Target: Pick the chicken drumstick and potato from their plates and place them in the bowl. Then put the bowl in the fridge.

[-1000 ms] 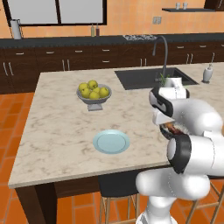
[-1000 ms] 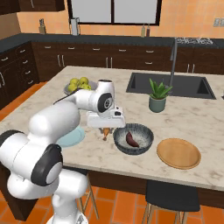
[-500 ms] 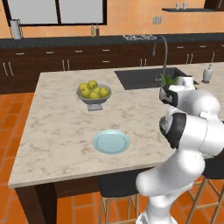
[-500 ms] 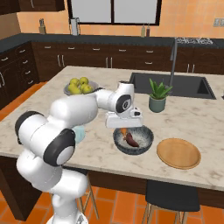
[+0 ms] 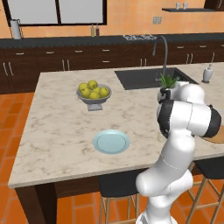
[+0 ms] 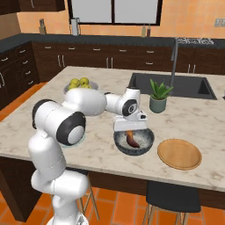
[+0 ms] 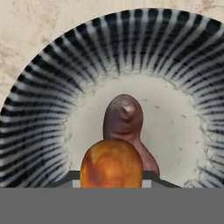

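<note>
In the hand view my gripper (image 7: 111, 178) is shut on the chicken drumstick (image 7: 111, 164), an orange-brown piece right above the bowl (image 7: 43, 87). The dark reddish potato (image 7: 123, 116) lies on the bowl's pale floor, just beyond the drumstick. From the right base view the gripper (image 6: 129, 130) hangs low over the ribbed dark bowl (image 6: 119, 144), with the potato (image 6: 132, 142) inside. The pale blue plate (image 5: 111, 141) sits bare near the counter's front edge. To the right of the bowl lies the tan wooden plate (image 6: 179, 153), bare too. The fridge is out of view.
A grey pedestal bowl of yellow-green fruit (image 5: 93, 92) stands toward the back left of the island. A potted plant (image 6: 158, 96) is just behind the bowl, with the sink (image 6: 173, 84) and its faucet (image 6: 175, 55) beyond. Stools stand under the front edge.
My arm has swung to the right with the drumstick, from beside the bowl's left rim to above its middle. The potato and both plates have stayed put.
</note>
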